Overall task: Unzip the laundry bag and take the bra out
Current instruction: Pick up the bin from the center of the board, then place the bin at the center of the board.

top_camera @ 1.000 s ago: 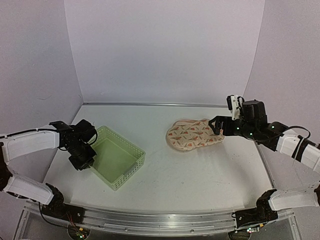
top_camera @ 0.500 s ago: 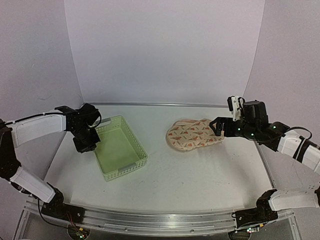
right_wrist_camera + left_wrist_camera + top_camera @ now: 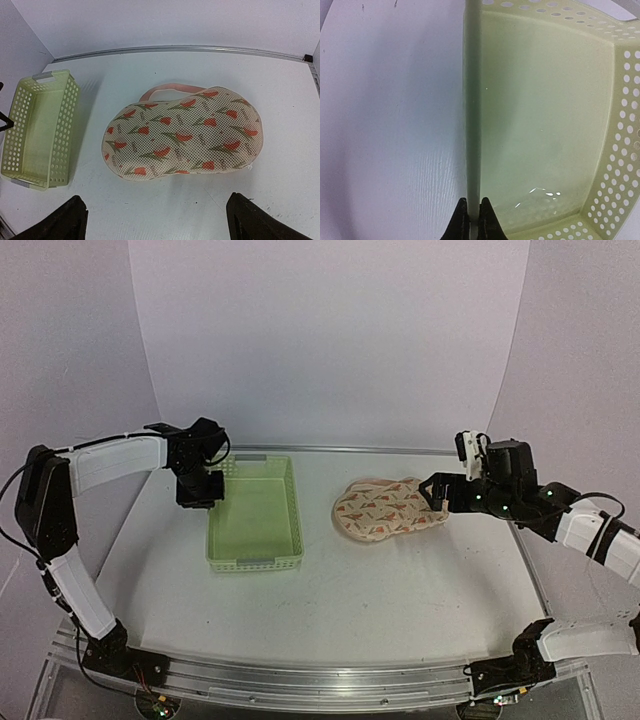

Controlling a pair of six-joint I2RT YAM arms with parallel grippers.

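The basket (image 3: 255, 562) is swinging round nearer the bag (image 3: 182, 132), dragged by the left end effector (image 3: 471, 221) pinching its wall. The right end effector (image 3: 159, 220) is hovering spread, the bag lying zipped on the bench (image 3: 380, 585) just ahead of it. No bra is showing, so unzipping is not yet begun.

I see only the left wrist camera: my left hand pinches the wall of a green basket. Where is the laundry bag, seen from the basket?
Observer: The laundry bag lies to the right of the basket, apart from it.
Operator: Is it already open?
Observer: No. In the right wrist view it looks closed, with a pink loop at its far side.
Operator: And the right hand?
Observer: The right hand is open at the bag's right end. Whether it touches the bag, I cannot tell.
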